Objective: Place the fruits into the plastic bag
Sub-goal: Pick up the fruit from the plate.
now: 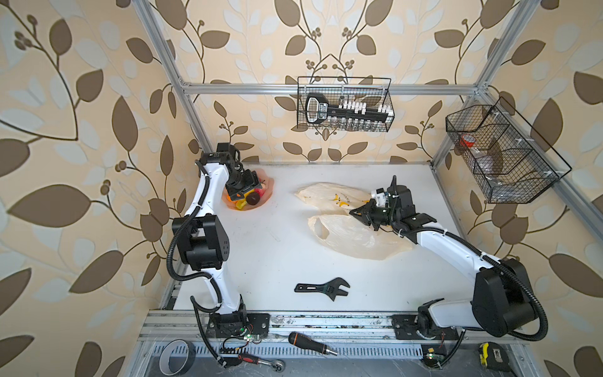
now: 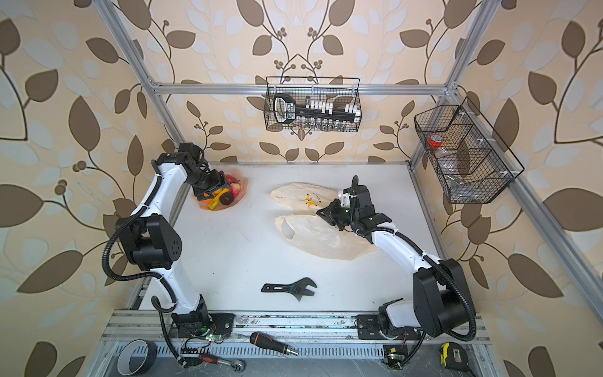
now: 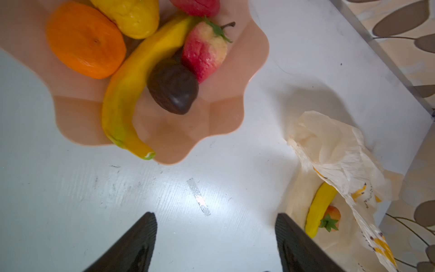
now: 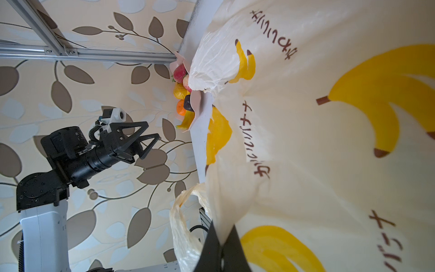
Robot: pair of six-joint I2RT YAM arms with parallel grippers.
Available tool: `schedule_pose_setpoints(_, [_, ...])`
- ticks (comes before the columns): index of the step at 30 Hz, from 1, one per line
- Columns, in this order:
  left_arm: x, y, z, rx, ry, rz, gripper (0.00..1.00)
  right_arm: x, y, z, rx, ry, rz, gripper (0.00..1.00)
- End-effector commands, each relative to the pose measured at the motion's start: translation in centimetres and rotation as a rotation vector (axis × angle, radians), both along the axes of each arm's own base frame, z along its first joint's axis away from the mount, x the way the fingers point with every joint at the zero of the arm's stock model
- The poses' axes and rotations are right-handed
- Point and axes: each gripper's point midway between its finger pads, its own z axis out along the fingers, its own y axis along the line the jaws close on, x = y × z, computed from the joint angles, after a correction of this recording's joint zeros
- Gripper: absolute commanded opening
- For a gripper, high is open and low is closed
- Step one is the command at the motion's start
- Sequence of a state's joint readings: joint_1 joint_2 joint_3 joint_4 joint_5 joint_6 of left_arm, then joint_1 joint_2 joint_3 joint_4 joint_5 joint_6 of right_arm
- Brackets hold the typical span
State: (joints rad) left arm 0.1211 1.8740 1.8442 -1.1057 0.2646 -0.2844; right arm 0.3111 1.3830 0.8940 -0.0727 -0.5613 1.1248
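Pink petal-edged plastic dish [image 3: 211, 113] sits at far-left corner of white tabletop [image 1: 277, 254], w/ toy fruit piled in it. There's a round orange tangerine [image 3: 86, 40] and a knobbly yellow lemon [image 3: 131, 16]. A long yellow banana [image 3: 131, 87] lies across the middle, its tip poking over the rim. A red-and-cream peach [image 3: 204, 51] has green leaves. A dark brown-purple wrinkled fruit [image 3: 173, 88] touches both banana & peach. One more red fruit is cut off by frame edge, can't tell which.

L gripper [image 3: 215, 215] hangs over the dish's near edge. Its black jaws are spread wide w/ nothing btwn them, and the bag shows just past the right tip.

Thin cream-white crinkly plastic bag [image 1: 355, 238], printed w/ yellow banana bunches & brown text, lies right of centre, well apart from dish. R gripper [image 4: 222, 232] is clamped tight on a fold of bag film at the mouth. The upper layer is lifted, so the opening faces the dish.

Inside the bag, per left wrist view, are a second yellow banana [image 3: 319, 209] & a small red strawberry [image 3: 332, 217], touching each other.

Black adjustable wrench [image 1: 326, 287] lies near front edge, apart from bag & dish.
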Motion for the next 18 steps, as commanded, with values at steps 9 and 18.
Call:
schedule_pose_setpoints(9, [2.2,2.3,-2.2,0.101,0.013,0.008,0.77,0.4,0.0,1.7,-0.002,-0.033,0.003,0.0])
schedule_pose_setpoints(18, [5.3,3.0,-3.5,0.12,-0.014,0.015,0.72,0.6,0.0,1.6,-0.005,-0.031,0.0,0.0])
